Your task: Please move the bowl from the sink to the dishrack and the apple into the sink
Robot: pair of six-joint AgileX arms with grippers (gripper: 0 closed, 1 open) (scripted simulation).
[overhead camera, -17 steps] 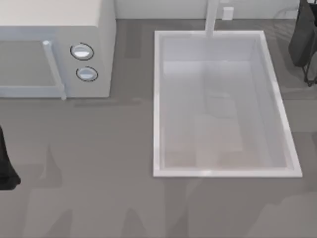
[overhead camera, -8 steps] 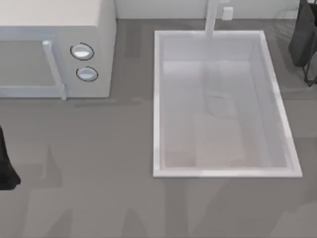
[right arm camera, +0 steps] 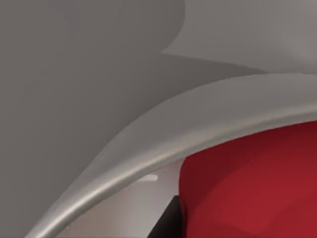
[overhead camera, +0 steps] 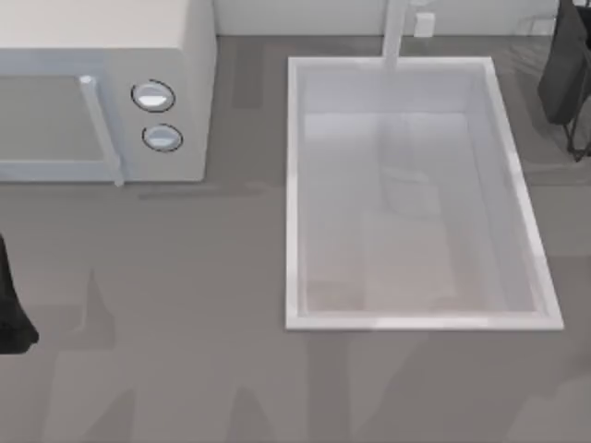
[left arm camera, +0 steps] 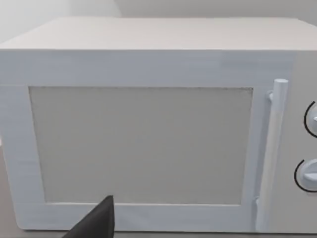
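The white sink (overhead camera: 294,185) fills the right half of the top view, its pale grey floor bare and its faucet post (overhead camera: 395,37) at the far short side. The bowl is in view only in the right wrist view. In the right wrist view the red apple (right arm camera: 252,183) looms very close, lying just inside a curved grey rim (right arm camera: 148,144). The dishrack is a dark shape at the table's far right edge. My left arm (overhead camera: 11,305) stays parked at the left edge, and a dark part of its gripper (left arm camera: 96,223) faces the microwave.
A white microwave (overhead camera: 102,55) with two round knobs (overhead camera: 153,96) stands at the far left, its door and bar handle (left arm camera: 270,148) close in the left wrist view. Grey countertop lies between microwave and sink and along the near edge.
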